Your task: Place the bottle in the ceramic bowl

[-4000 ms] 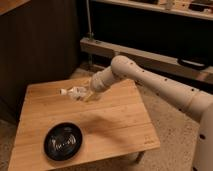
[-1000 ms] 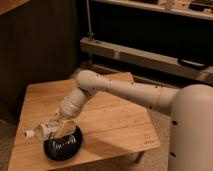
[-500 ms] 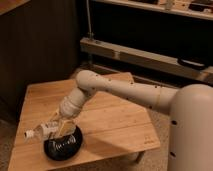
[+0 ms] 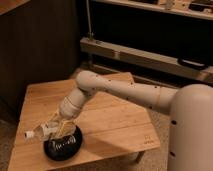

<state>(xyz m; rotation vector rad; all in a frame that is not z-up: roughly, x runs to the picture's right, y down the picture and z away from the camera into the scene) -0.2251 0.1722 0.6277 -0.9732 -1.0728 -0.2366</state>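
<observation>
Gripper (image 4: pixel 59 128) clamped on the bottle (image 4: pixel 41 132), held sideways just above the bowl (image 4: pixel 63 145) near the table's (image 4: pixel 115 131) front-left corner; carry looks done, lowering and release remain.

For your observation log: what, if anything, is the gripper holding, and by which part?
The gripper is shut on the bottle, gripping its body toward the base end; the capped end sticks out left, past the ceramic bowl's edge.
</observation>
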